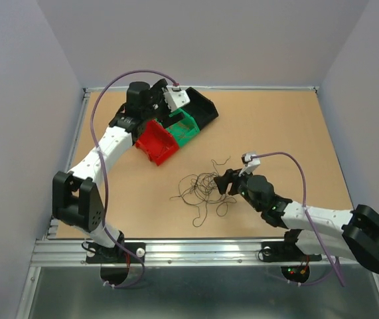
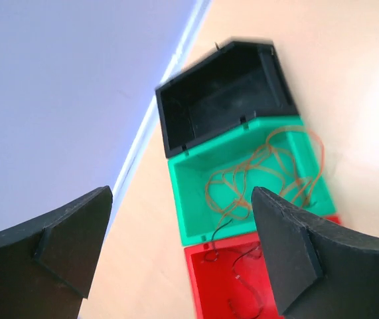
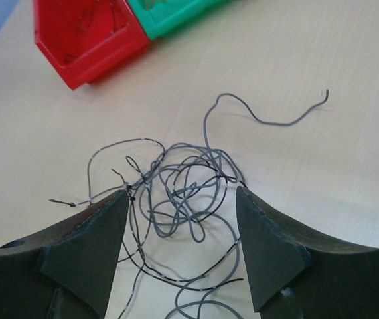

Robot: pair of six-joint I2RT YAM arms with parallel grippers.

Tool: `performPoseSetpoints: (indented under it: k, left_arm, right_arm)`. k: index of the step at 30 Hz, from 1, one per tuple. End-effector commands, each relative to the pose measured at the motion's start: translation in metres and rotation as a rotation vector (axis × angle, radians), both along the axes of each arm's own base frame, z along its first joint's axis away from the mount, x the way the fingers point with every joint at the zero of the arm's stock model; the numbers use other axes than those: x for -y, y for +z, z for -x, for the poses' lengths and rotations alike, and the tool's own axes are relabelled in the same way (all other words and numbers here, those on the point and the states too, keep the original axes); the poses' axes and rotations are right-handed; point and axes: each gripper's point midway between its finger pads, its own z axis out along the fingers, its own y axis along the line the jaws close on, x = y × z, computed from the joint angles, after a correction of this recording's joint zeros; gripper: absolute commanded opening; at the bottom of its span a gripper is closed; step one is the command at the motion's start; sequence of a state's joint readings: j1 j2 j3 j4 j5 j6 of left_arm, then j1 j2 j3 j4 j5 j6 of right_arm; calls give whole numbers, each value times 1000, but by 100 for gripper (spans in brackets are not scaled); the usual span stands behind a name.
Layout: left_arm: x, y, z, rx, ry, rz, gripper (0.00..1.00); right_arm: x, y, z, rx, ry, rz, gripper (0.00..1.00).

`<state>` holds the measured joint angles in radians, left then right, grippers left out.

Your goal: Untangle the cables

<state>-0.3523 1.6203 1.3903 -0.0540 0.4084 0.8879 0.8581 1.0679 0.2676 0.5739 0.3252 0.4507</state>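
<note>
Viewed from the overhead camera, the tan tabletop (image 1: 275, 119) carries every item under inspection. The left arm (image 1: 103, 156) reaches toward the far left corner. The right arm (image 1: 315, 216) extends low across the near right side toward the middle.

Three open bins sit in a touching diagonal row at the far left. The black bin (image 1: 202, 106) is farthest, the green bin (image 1: 188, 127) is in the middle, and the red bin (image 1: 157, 145) is nearest.

The left end effector (image 2: 179, 199) is positioned above the bins, and its camera looks down into them. Its fingers stand wide apart, released, with nothing between them.

The right end effector (image 3: 181, 194) is down near the tabletop at the right edge of the loose tangle. Its fingers are spread, not clenched, and several strands lie on the tabletop below and beyond them. Whether either finger touches a strand cannot be told.

The cables (image 1: 202, 189) lie mainly as a loose, curly heap of dark strands near the middle of the tabletop, well apart from the bins. One free end curls away toward the far side. Further thin strands lie coiled over the floor of the green bin, and a few dark ones lie inside the red bin.
</note>
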Motion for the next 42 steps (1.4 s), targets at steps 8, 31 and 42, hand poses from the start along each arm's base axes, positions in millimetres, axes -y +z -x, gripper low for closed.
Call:
performPoseSetpoints:
  k: [8, 31, 42]
  left_arm:
    - [-8, 98, 86, 186, 37, 592, 99]
    - [-11, 57, 122, 182, -13, 737, 99]
    - [-13, 60, 129, 204, -26, 762, 99]
  right_arm:
    - [-30, -18, -45, -68, -51, 193, 61]
    - [-40, 45, -40, 81, 47, 124, 1]
    - [-57, 110, -15, 160, 197, -19, 1]
